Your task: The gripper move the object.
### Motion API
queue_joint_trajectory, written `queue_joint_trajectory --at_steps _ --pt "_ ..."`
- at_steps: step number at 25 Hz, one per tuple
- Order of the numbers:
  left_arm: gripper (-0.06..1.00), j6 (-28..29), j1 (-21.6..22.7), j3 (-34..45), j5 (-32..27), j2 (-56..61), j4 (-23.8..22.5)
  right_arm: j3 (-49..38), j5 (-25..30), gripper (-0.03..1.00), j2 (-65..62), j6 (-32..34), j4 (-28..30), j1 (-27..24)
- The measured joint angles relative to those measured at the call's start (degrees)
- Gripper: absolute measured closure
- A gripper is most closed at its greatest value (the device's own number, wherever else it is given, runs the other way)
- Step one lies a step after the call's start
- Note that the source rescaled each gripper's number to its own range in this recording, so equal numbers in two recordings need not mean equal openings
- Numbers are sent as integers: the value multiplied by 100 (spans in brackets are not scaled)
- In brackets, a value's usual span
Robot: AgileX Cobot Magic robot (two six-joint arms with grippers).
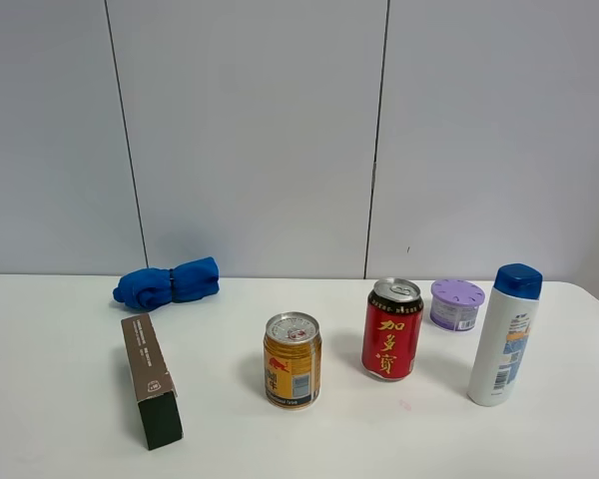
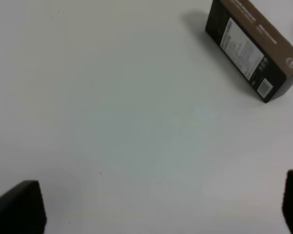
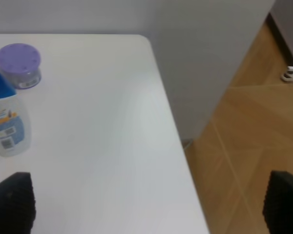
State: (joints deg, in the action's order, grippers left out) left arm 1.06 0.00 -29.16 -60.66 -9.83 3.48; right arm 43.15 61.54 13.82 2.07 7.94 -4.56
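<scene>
Standing upright, bottle (image 1: 503,335) cap-up, seemingly.

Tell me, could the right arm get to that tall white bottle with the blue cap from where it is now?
Probably yes. The right gripper is open, with its jaws spread wide, and the bottle stands upright near the table's right end. Only the purple container sits close, behind it and apart, and nothing lies between bottle and gripper.

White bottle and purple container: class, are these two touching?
Apart. The exterior high view shows bare table between the white bottle and the purple container.
</scene>
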Motion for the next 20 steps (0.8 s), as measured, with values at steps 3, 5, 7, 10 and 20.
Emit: queue_joint_trajectory --at_steps 3,5,7,10,20 --pt "-6 0 0 0 0 0 0 -686 -82 9 -508 0 -354 0" --pt "-6 0 0 0 0 0 0 -977 -102 9 -802 0 -544 0" --pt "-6 0 0 0 0 0 0 -1139 -70 9 -1069 0 -620 0" --pt "-6 0 0 0 0 0 0 -1275 7 9 -1352 0 -615 0" --pt "-6 0 0 0 0 0 0 -1481 -25 9 -1397 0 -615 0"
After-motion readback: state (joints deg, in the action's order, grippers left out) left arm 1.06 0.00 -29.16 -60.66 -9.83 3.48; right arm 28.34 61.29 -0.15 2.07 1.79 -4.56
